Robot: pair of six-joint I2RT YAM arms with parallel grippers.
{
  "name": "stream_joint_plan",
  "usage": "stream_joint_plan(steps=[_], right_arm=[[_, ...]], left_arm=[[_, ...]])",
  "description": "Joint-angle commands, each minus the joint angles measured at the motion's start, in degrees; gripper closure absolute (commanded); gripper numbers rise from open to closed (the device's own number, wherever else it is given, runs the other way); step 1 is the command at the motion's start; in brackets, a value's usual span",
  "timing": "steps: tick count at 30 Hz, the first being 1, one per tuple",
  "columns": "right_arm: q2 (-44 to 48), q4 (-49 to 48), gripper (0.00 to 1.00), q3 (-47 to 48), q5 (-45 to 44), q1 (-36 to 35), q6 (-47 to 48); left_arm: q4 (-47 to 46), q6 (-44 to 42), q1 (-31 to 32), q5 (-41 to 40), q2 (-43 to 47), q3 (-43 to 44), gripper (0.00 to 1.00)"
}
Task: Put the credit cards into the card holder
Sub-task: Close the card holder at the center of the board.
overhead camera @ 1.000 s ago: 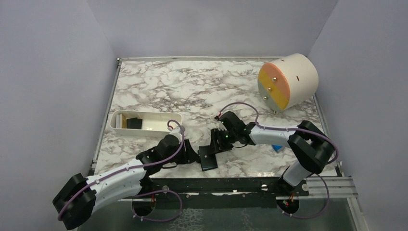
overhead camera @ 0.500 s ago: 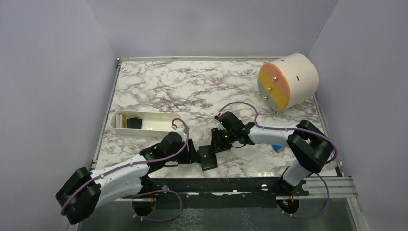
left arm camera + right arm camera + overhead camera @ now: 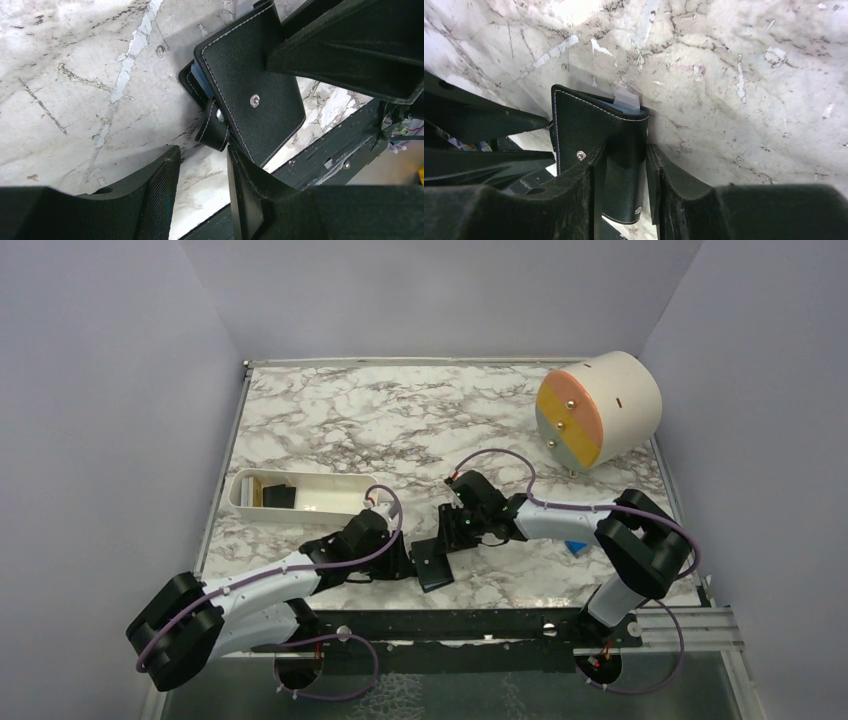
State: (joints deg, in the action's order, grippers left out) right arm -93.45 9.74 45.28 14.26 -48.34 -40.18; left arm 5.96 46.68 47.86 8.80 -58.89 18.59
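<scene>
The left gripper [image 3: 201, 152] is held low over the table [image 3: 330, 415] near the front edge, its jaws partly apart with bare marble showing between them; nothing is gripped. One of its fingers [image 3: 242, 195] is touched by the near corner of the wallet [image 3: 255, 90]. The wallet is laid folded on the marble between the two grippers, black face up, with a stud [image 3: 255, 100] on that face and a short strap [image 3: 214, 131] hanging off its edge just ahead of the left fingertips. A light blue lining is seen at its side.

The far end of the wallet is straddled by the right gripper [image 3: 624, 150], jaws about a third apart: part of the black face fills the gap, one finger [image 3: 584, 185] is set over the face near the stud and the other stands at the wallet's edge. Whether it is clamped cannot be told. A pale sliver [image 3: 626, 102] sticks out past the wallet's far edge.

A blue block [image 3: 575, 546] is partly hidden beside the right arm. Farther back on the left, a white tray [image 3: 330, 480] is seen with dark cards [image 3: 281, 497] in its left end. At the far right corner a drum [image 3: 598, 408] is lying on its side.
</scene>
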Motion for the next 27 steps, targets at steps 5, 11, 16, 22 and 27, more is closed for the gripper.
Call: stream_joint_plan(steps=[5,11,16,22,27], right_arm=[[-2.65,3.14,0.65,-0.9,-9.79,0.17,2.53],[-1.75,2.82,0.66,-1.83,-9.83,0.17,2.57],[-1.29,3.0,0.66,-2.58,-10.56,0.22,2.57],[-0.75,3.71,0.66,-2.69,-11.62,0.17,2.91],[-0.42,3.22,0.66,-3.19,-11.1,0.18,2.52]], left_arm=[[-3.63,-2.85,0.15,2.96,-4.33,0.17,0.53],[-1.4,-1.82,0.21,0.41,-6.48,1.13,0.59],[2.5,0.66,0.19,-4.66,-1.72,0.02,0.69],[5.81,1.86,0.22,-7.13,2.32,-0.53,0.75],[4.33,2.23,0.21,-6.03,3.94,-1.58,0.76]])
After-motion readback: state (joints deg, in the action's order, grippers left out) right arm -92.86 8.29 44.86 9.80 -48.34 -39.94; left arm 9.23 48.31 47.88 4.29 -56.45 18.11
